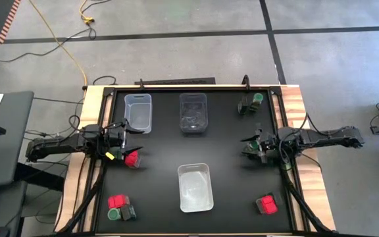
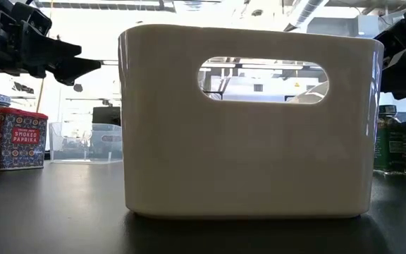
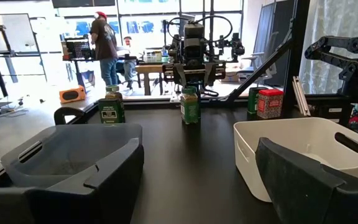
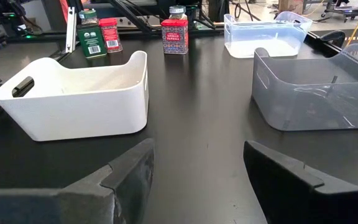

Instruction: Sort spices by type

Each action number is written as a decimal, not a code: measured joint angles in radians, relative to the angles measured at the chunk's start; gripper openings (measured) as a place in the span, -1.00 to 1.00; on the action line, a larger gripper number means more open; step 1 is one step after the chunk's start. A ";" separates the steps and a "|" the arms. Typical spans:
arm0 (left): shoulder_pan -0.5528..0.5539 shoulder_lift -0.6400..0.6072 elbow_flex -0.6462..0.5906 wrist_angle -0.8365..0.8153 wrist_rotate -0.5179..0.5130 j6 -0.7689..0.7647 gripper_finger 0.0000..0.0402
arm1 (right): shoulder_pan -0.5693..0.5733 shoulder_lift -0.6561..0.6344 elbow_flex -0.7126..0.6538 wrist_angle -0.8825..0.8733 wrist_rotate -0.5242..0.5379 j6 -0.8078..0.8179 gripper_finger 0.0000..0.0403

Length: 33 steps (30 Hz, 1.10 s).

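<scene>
Left gripper (image 1: pixel 134 130) hovers beside a red packet (image 1: pixel 132 159), jaws spread and empty. Right gripper (image 1: pixel 247 145) hovers over a green-capped jar, jaws spread, empty. Other spices sit at near-left (image 1: pixel 120 207), near-right (image 1: pixel 266 205) and far-right (image 1: pixel 251 103), outside the bins (image 1: pixel 195 187).

Glossy white plastic bin (image 2: pixel 245 120) on a smooth, matt black table (image 2: pixel 48 212).

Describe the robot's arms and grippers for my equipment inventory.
Both arms are dark, jointed and slim, with black cables trailing along them. The left gripper carries a small yellow tag near its wrist. The right gripper has blunt black fingers with stepped, matte inner faces.
</scene>
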 joint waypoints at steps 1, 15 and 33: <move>0.000 0.000 0.000 0.000 0.000 0.000 0.47 | 0.000 0.000 0.000 0.000 0.000 0.000 0.37; 0.000 0.000 0.000 0.000 0.000 0.000 0.47 | 0.000 0.000 0.000 0.000 0.000 0.000 0.37; 0.000 0.000 0.000 0.001 0.000 -0.074 0.47 | 0.000 0.000 0.000 0.000 0.000 0.000 0.37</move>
